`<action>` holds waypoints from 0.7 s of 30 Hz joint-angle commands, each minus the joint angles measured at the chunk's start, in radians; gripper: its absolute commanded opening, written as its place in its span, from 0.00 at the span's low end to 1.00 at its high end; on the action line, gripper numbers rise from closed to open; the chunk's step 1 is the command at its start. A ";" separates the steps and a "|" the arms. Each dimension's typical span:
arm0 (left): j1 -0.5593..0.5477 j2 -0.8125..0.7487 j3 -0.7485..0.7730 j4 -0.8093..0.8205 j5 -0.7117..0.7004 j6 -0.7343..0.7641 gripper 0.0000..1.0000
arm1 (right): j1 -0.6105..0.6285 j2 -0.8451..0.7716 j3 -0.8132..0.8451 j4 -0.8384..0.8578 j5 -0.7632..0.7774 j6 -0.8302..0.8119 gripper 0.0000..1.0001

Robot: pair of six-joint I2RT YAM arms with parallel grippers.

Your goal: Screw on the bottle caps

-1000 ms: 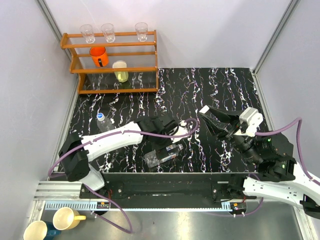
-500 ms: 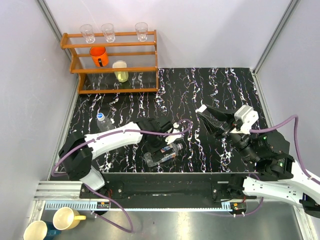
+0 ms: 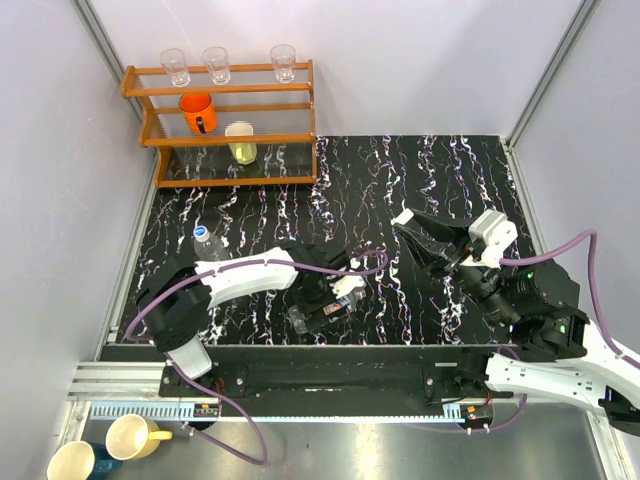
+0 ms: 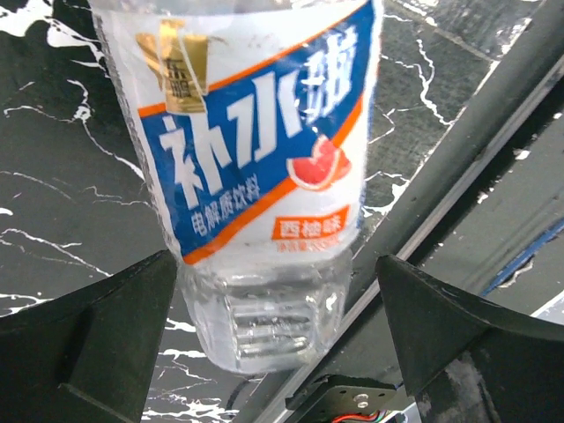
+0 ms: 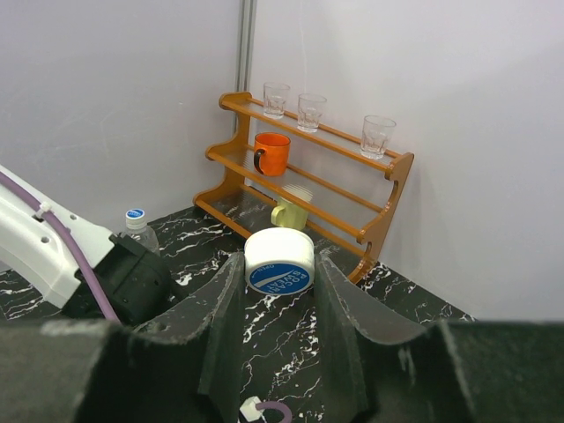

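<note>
Overhead first. One clear bottle [image 3: 302,321] lies on its side on the marbled table [image 3: 450,170], near the front edge, with its base toward the arms. It is judged to lie there because it has not yet been picked up and stood for capping. The left gripper [image 3: 322,302] is lowered over the bottle's middle, spread to its widest, with one finger on each side. The right gripper [image 3: 408,228] hangs well apart to the right, above the table, closed on a white cap [image 3: 404,217]. It is judged to be waiting until a neck is presented. A smaller bottle [image 3: 205,245] stands at the left with its blue-topped cap already on.

Left wrist view. The labelled bottle [image 4: 264,150] sits in the gap between the two fingers [image 4: 88,344]. Table shows between it and each finger, so nothing is gripped. Its neck is out of frame.

Right wrist view. The cap [image 5: 278,256] has a white wall and a blue printed top. It is pinched by its sides between the fingers [image 5: 220,300] with the top facing the camera, which by judgement suits lowering it onto a neck. The smaller bottle [image 5: 134,231] and the wooden rack [image 5: 308,167] of glasses and mugs stand beyond.
</note>
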 commanded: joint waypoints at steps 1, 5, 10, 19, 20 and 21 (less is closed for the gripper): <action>-0.001 0.022 -0.023 0.074 -0.007 0.033 0.99 | 0.008 -0.004 0.035 0.010 0.020 0.007 0.27; 0.000 0.047 -0.033 0.105 -0.018 0.047 0.99 | 0.008 -0.003 0.037 0.008 0.021 0.010 0.27; 0.002 0.051 -0.072 0.166 -0.027 0.079 0.99 | 0.008 -0.009 0.034 0.000 0.024 0.026 0.27; 0.011 0.039 -0.105 0.192 -0.043 0.090 0.75 | 0.009 -0.015 0.040 -0.029 0.027 0.052 0.27; 0.012 0.034 -0.112 0.194 -0.044 0.090 0.68 | 0.008 -0.013 0.042 -0.030 0.026 0.053 0.27; 0.012 0.028 -0.115 0.194 -0.053 0.087 0.66 | 0.008 -0.012 0.043 -0.035 0.026 0.056 0.27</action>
